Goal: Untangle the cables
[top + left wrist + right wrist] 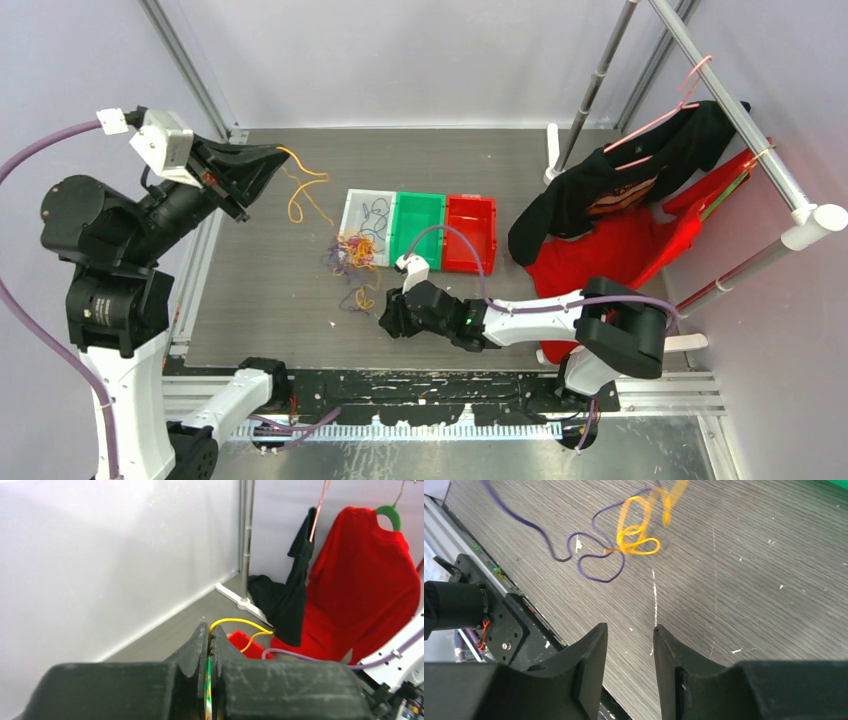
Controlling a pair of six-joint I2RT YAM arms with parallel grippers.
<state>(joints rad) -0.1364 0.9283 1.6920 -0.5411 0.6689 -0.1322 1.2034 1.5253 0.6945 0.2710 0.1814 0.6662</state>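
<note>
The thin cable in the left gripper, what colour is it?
Orange-yellow thin cable, clearest in left wrist view.

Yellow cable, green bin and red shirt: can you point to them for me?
yellow cable [240, 620], left wrist view, top of its arc.
green bin [415, 210], top view, bare floor inside.
red shirt [600, 250], top view, middle of the cloth.

No text, label, brand or number can be read in any view — the black shirt [620, 185] bears an orange-and-white print, too small to make out.
</note>
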